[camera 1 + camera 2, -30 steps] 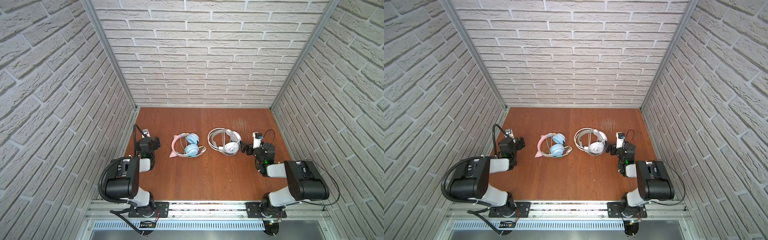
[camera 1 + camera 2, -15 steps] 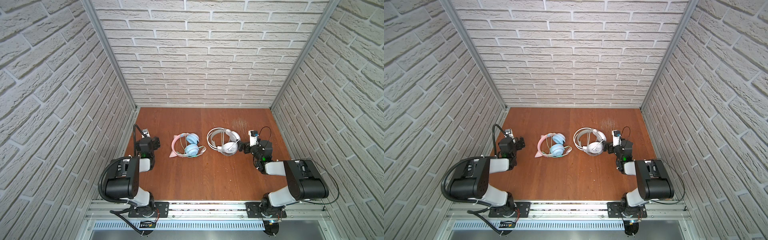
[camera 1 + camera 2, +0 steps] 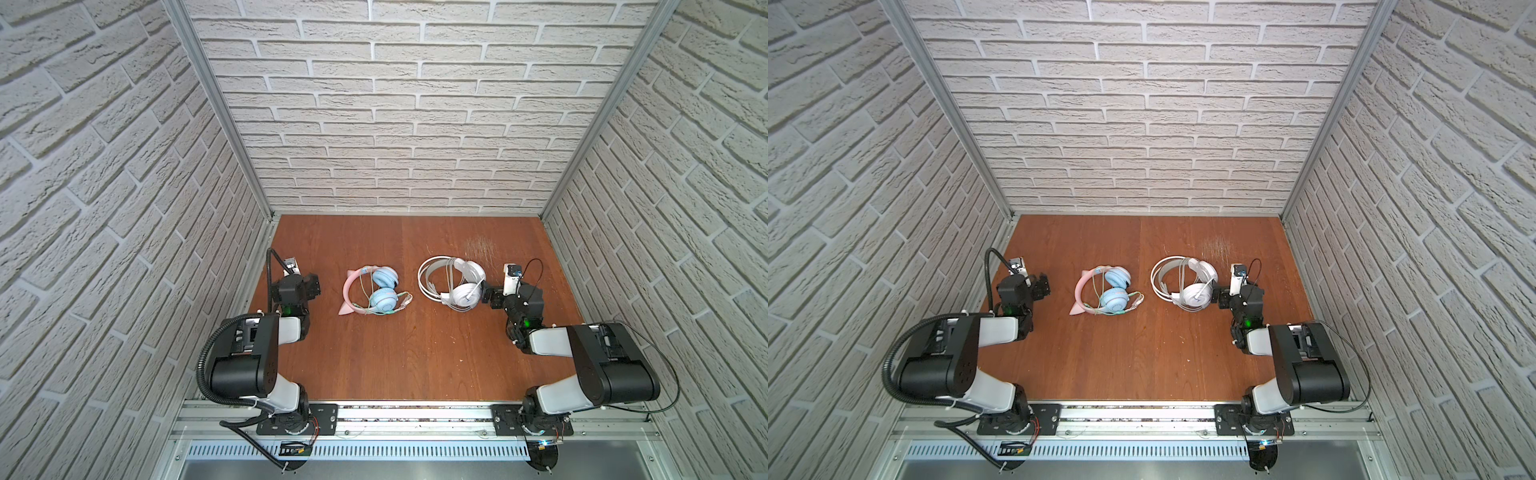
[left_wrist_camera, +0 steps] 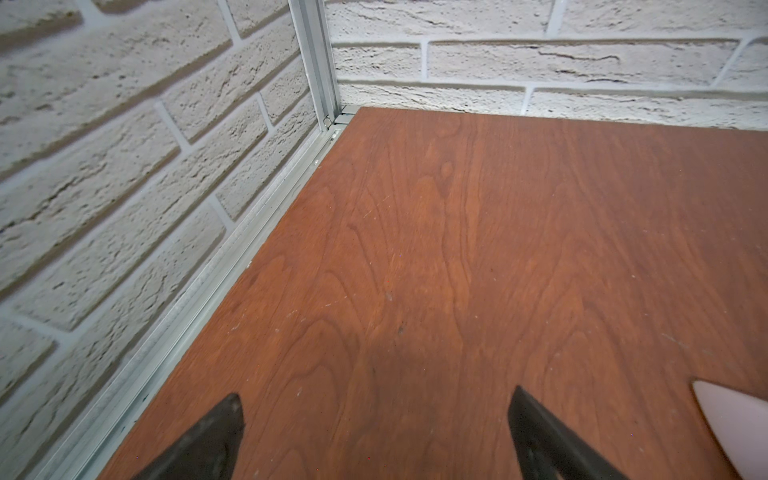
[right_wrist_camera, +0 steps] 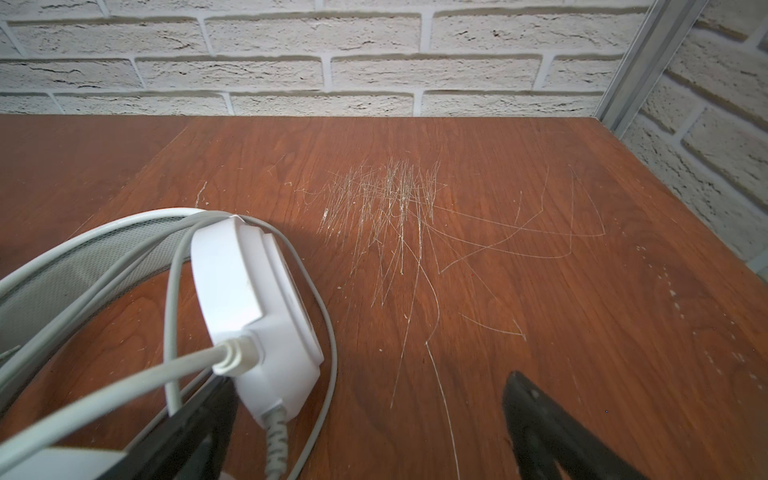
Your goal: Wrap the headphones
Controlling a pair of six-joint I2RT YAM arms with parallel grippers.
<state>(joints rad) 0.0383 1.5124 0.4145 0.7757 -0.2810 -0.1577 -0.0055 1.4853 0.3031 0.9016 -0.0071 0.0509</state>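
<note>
1. White headphones (image 3: 452, 282) are lying flat on the tabletop (image 3: 395, 357), right of middle. Pink cat-ear headphones (image 3: 371, 291) are lying just left of middle. The two pairs are apart.
2. Pale cable (image 5: 168, 299) is looping over the white headband and round an earcup (image 5: 249, 291). No slack is trailing across the wood in both top views. Judging this pair wrapped, or nearly so.
3. Greenish cable (image 3: 401, 300) is crossing the pink band and blue cups in several strands, with a short bunch poking out toward the white pair. Judging this one mostly wrapped; that end may be needing a tuck.
4. Right pincer (image 3: 489, 296) is sitting low, right beside the white earcup, released with jaws spread wide. In its wrist view one finger (image 5: 195, 428) is partly hidden behind the cup's edge and cable, but nothing is being squeezed.
5. Left pincer (image 3: 311, 286) is resting near the side wall, also released and carrying nothing. A pink cat ear (image 4: 735, 419) is showing near it in its wrist view.
6. Reckoning the winding largely done. What is remaining, at most, is tidying loose ends and clearing the right arm.
</note>
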